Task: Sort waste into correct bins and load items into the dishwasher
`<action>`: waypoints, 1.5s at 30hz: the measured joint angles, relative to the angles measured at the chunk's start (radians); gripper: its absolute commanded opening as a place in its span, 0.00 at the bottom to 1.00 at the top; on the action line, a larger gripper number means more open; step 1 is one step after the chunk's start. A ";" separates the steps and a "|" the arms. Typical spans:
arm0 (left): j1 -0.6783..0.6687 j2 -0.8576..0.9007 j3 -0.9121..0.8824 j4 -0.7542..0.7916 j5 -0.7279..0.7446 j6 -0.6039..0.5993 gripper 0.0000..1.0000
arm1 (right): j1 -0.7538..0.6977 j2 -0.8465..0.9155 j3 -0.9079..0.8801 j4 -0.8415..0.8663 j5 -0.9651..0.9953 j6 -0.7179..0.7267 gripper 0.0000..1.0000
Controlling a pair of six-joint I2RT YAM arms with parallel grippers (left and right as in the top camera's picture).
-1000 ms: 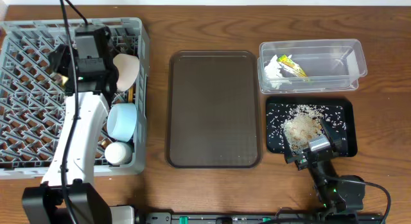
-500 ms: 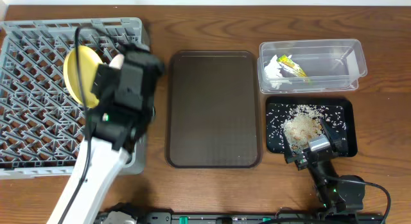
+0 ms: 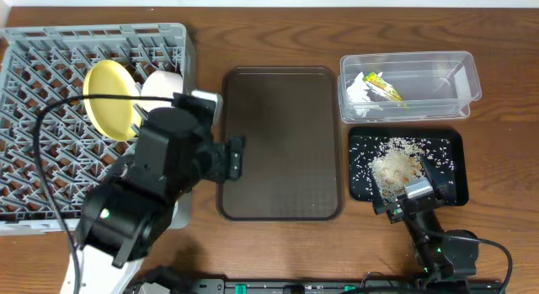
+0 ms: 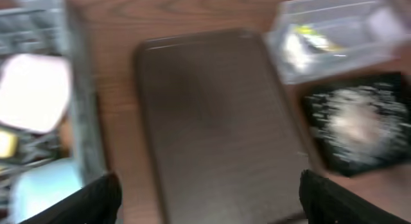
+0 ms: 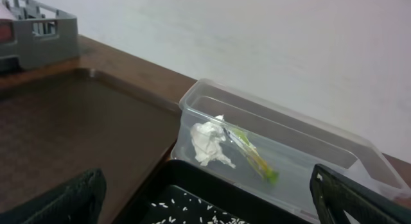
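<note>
The grey dish rack (image 3: 42, 83) fills the left side. A yellow plate (image 3: 111, 98) stands on edge in it, with a white bowl (image 3: 162, 82) beside it. In the left wrist view the white bowl (image 4: 35, 92) and the light blue bowl (image 4: 38, 189) show blurred in the rack. The chopsticks are hidden. My left gripper (image 3: 234, 156) is open and empty over the left edge of the brown tray (image 4: 209, 198). The clear tub (image 3: 438, 83) holds the tissue (image 3: 358, 90) and the wrapper (image 3: 385, 86). Rice crumbs (image 3: 394, 168) lie in the black tray (image 3: 450, 151). My right gripper (image 3: 413, 197) is open and empty at that tray's front edge (image 5: 209, 208).
A brown serving tray (image 3: 282, 142) lies between the rack and the bins. My left arm covers the rack's right front part. In the right wrist view the tub (image 5: 308, 153) stands just behind the black tray (image 5: 186, 179).
My left arm has swung from over the rack right to the brown tray's left edge. The yellow plate now shows standing in the rack. My right arm has not moved.
</note>
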 measured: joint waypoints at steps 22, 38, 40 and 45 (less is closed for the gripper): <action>0.146 -0.308 -0.140 0.225 -0.022 0.056 0.96 | 0.000 0.000 0.000 0.000 0.000 0.000 0.99; 0.283 -0.787 -0.734 0.636 -0.020 0.058 0.97 | 0.000 0.000 0.000 0.000 0.000 0.000 0.99; 0.288 -0.842 -0.804 0.678 -0.020 0.058 0.97 | 0.000 0.000 0.000 0.000 0.001 0.000 0.99; 0.289 -0.938 -0.966 0.829 -0.020 0.058 0.97 | 0.000 0.000 0.000 0.000 0.000 0.000 0.99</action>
